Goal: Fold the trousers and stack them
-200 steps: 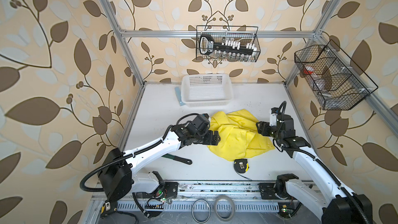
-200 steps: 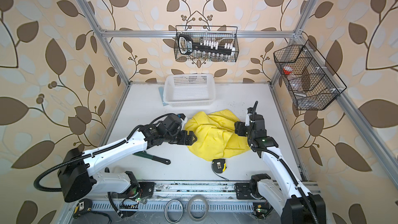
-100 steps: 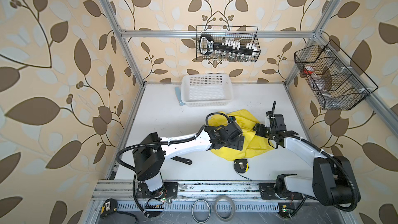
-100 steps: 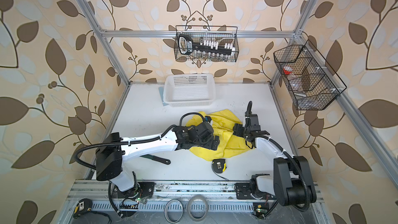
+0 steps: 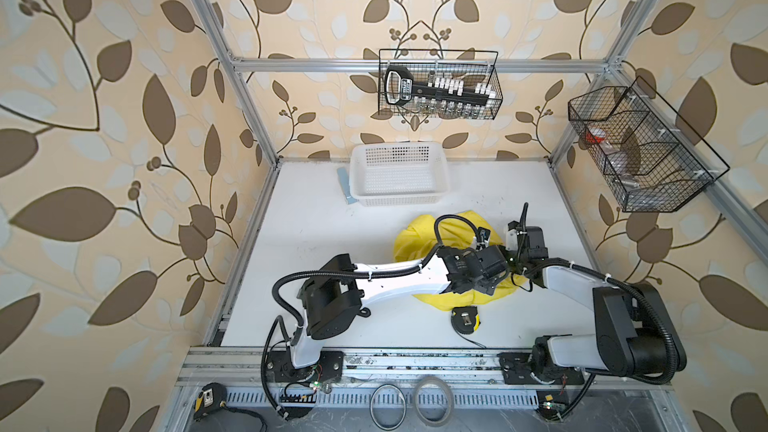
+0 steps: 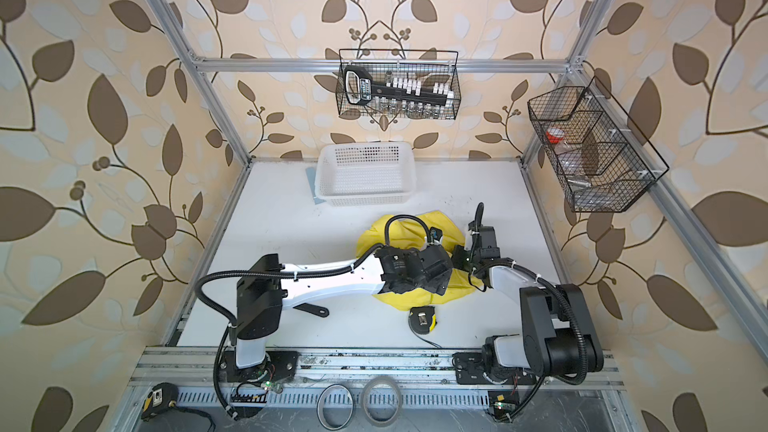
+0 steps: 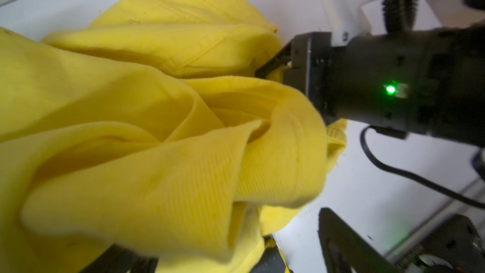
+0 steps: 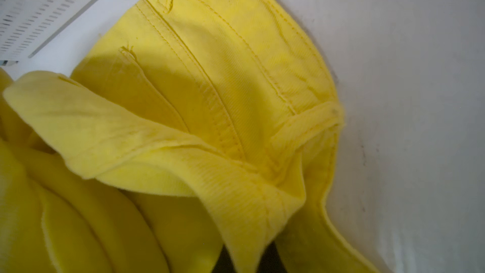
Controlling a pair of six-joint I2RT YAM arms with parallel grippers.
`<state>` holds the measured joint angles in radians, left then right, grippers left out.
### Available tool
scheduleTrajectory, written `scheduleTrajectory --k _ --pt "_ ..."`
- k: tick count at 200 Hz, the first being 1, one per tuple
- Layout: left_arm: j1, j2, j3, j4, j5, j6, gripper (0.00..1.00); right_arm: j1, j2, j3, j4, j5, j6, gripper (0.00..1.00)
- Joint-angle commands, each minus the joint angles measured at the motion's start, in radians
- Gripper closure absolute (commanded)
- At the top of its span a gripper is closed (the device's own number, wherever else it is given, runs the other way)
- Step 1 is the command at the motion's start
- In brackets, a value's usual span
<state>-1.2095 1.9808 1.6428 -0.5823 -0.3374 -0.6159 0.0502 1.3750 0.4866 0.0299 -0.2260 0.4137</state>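
trousers point(image 5: 415, 243) a crumpled heap centre-right of the table point(image 5: 316, 222), just below the basket point(image 5: 395, 200), apart from it; no fold done yet, stacking also left. right fingers point(image 7: 273, 61) clenched, prob on a cloth edge; left fingers point(image 7: 341, 235) spread wide, cloth btwn them

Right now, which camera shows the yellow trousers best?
The right wrist view: the trousers fill it, seams and folds sharp, nothing in front. The left wrist view shows blurrier folds beside the right gripper. In both top views the arms hide much of it.
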Motion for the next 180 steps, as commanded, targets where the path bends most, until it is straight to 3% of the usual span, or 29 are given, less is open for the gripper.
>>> scheduleTrajectory --k 1,53,94,118,146,180 --pt "0.009 0.046 0.087 -0.108 -0.129 0.018 0.16 0.0 -0.003 -0.023 0.018 -0.041 0.013 0.96" --pt "0.057 0.086 0.09 -0.156 -0.188 0.006 0.55 0.0 -0.086 -0.013 -0.029 -0.013 0.01 1.0" --pt "0.104 0.038 0.031 -0.114 -0.14 0.061 1.0 -0.005 -0.171 0.007 -0.083 0.039 0.005 1.0" --pt "0.125 0.005 0.023 -0.14 -0.139 0.104 1.0 -0.012 -0.223 0.019 -0.102 0.075 0.002 1.0" --pt "0.151 -0.088 -0.037 -0.105 -0.063 0.131 1.0 -0.018 -0.262 0.045 -0.14 0.094 -0.009 1.0" --pt "0.208 -0.136 -0.095 -0.183 -0.098 0.142 1.0 -0.034 -0.324 0.062 -0.161 0.073 -0.003 1.0"
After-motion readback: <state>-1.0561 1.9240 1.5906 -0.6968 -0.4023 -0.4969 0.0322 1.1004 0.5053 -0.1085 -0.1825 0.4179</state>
